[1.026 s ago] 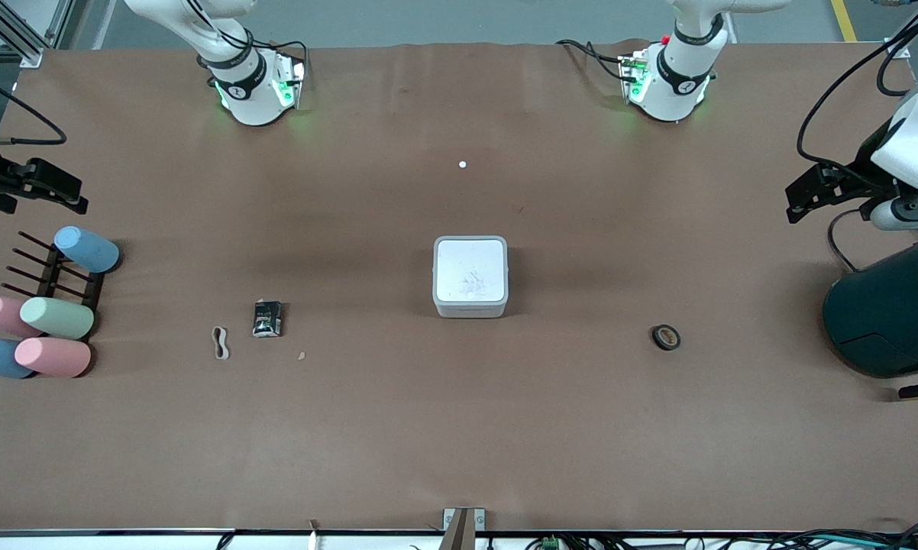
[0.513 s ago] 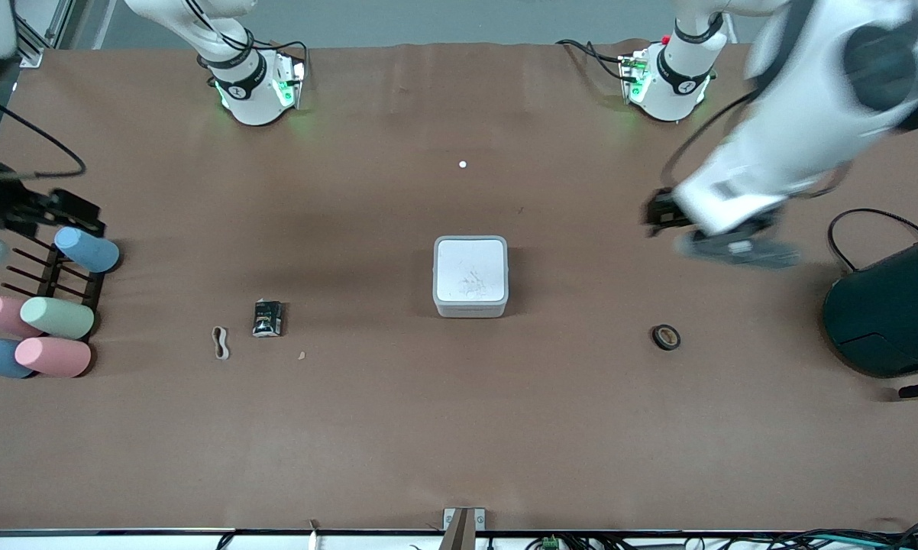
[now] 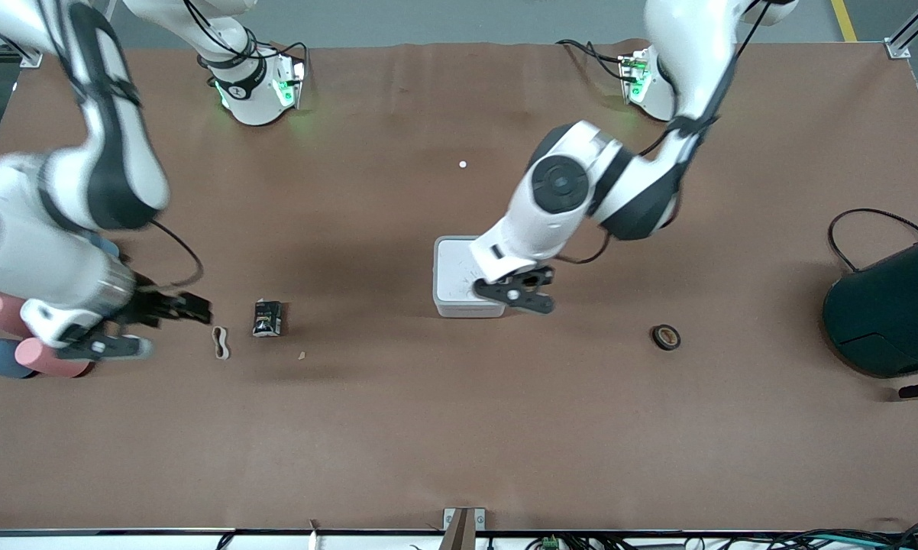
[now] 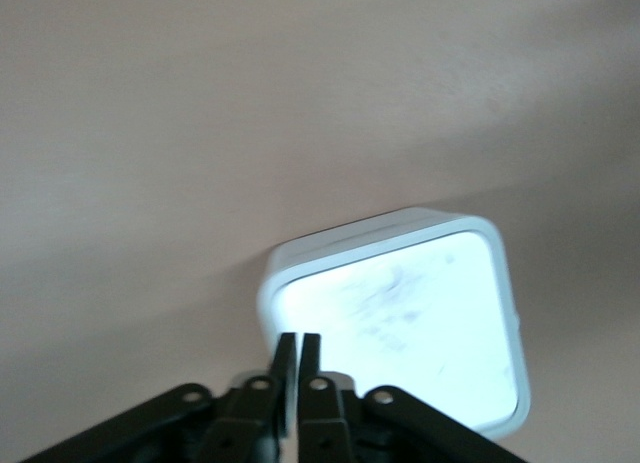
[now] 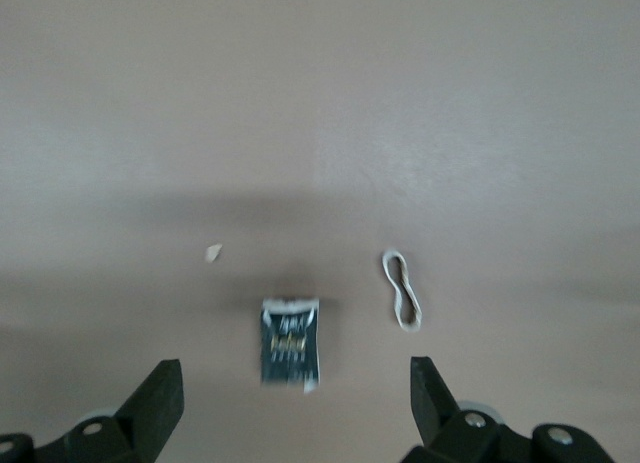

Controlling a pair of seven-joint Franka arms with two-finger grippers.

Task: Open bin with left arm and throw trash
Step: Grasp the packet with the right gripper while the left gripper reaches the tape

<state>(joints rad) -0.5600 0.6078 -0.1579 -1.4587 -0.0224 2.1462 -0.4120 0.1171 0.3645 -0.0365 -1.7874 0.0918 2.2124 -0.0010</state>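
The white square bin [image 3: 453, 269] stands mid-table with its lid down; it also shows in the left wrist view [image 4: 400, 308]. My left gripper [image 3: 516, 295] is shut and empty [image 4: 297, 339], over the bin's corner. The black foil packet [image 3: 267, 318], the tan rubber band [image 3: 220, 343] and the black tape ring [image 3: 666, 337] lie on the table. My right gripper [image 3: 167, 325] is open and empty, well above the table beside the rubber band. In the right wrist view the gripper [image 5: 295, 381] faces the packet [image 5: 290, 341] and the rubber band [image 5: 402, 291].
A large dark teal round bin [image 3: 890, 313] stands at the left arm's end. Pastel cylinders [image 3: 46, 357] lie at the right arm's end, partly hidden by the right arm. A small tan crumb [image 3: 301, 355] lies near the packet. A white dot [image 3: 462, 164] lies farther from the camera than the bin.
Both arms have swung in from the table's ends. The left gripper has come over the white bin; the right gripper has come down beside the rubber band. The trash has not moved.
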